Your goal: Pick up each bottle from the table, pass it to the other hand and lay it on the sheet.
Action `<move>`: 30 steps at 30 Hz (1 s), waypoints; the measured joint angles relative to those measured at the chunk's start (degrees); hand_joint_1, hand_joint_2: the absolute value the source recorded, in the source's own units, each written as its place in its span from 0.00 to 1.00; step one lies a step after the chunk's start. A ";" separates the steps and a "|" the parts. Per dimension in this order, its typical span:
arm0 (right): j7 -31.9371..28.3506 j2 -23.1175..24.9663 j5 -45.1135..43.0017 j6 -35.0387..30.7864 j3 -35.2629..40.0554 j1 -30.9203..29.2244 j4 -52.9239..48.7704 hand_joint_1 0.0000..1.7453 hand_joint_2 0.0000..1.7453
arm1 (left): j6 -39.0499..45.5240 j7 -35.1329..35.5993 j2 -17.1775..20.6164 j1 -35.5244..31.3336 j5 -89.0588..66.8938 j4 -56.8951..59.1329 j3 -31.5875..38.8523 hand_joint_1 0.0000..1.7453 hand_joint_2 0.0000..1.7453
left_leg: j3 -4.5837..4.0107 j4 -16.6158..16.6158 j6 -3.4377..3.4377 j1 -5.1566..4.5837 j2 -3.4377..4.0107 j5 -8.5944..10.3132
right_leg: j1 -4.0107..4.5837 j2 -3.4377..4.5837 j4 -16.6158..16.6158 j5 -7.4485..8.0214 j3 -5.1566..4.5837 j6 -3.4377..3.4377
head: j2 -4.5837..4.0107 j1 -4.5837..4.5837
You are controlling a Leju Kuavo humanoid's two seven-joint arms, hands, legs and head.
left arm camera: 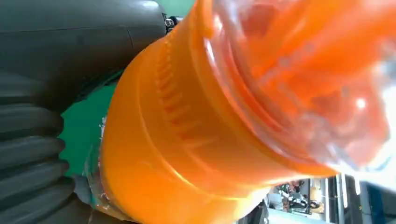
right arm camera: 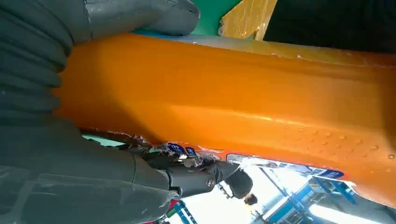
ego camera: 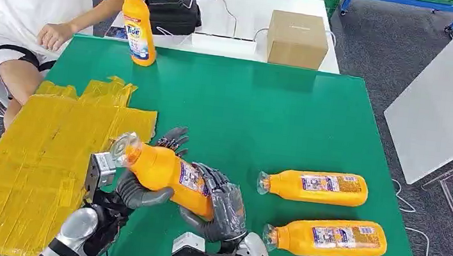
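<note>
My right hand holds one orange bottle (ego camera: 164, 167) above the green table (ego camera: 263, 119), clear cap toward the yellow sheet (ego camera: 33, 164). My left hand (ego camera: 139, 189) is open around its neck end, thumb under it and fingers behind. My right hand (ego camera: 222, 208) wraps the base end. In the left wrist view the bottle's neck (left arm camera: 187, 140) lies against the left hand (left arm camera: 70, 46). The right wrist view shows the bottle's body (right arm camera: 257, 107) clasped by the right hand (right arm camera: 70, 177). Two more orange bottles (ego camera: 317, 186) (ego camera: 327, 236) lie on the table to the right. Another bottle (ego camera: 139, 24) stands upright at the far edge.
A person sits at the far left, one hand (ego camera: 54, 34) resting near the table corner beside the upright bottle. A cardboard box (ego camera: 297, 38) and a black case (ego camera: 173, 9) sit on a white table behind. A white table (ego camera: 452, 102) stands to the right.
</note>
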 measured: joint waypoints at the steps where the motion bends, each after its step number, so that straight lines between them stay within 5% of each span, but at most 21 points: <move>1: 0.00 -0.02 -0.09 0.00 0.24 -0.23 0.37 1.00 1.00 | 0.00 0.00 0.00 0.00 0.06 0.00 0.00 0.00 1.00 | 0.01 0.00 0.00 0.00 0.00 0.00 | 0.00 0.00 0.00 0.00 0.00 0.00 | 0.00 -0.02; 16: -2.21 -0.98 -4.22 3.61 4.39 -2.88 2.27 1.00 1.00 | 0.55 -0.61 0.00 0.01 1.66 1.14 0.37 0.00 1.00 | 0.00 0.00 0.00 0.00 0.01 0.00 | 0.00 0.01 0.00 0.00 -0.03 0.00 | 0.00 -0.02; 17: -2.21 -1.05 -4.28 3.69 4.48 -3.01 2.36 1.00 1.00 | 0.55 -0.63 0.00 0.01 1.68 1.18 0.44 0.26 1.00 | 0.00 0.00 0.00 0.00 0.01 0.00 | 0.00 0.01 0.00 0.00 -0.04 0.00 | 0.00 -0.02; 18: -2.21 -1.14 -4.44 3.96 4.59 -3.14 2.45 1.00 1.00 | 0.55 -0.63 0.00 0.00 1.68 1.29 0.46 1.00 1.00 | 0.00 0.00 0.00 0.00 0.01 0.00 | 0.00 0.01 0.00 0.00 -0.03 0.00 | 0.00 -0.02; 30: -2.21 -1.49 -5.84 4.04 5.38 -3.43 2.77 1.00 1.00 | 1.46 -1.18 0.00 0.02 1.97 1.60 0.48 1.00 1.00 | 0.00 0.00 0.00 0.00 0.01 0.00 | 0.00 0.01 0.00 0.00 -0.03 0.00 | 0.00 -0.02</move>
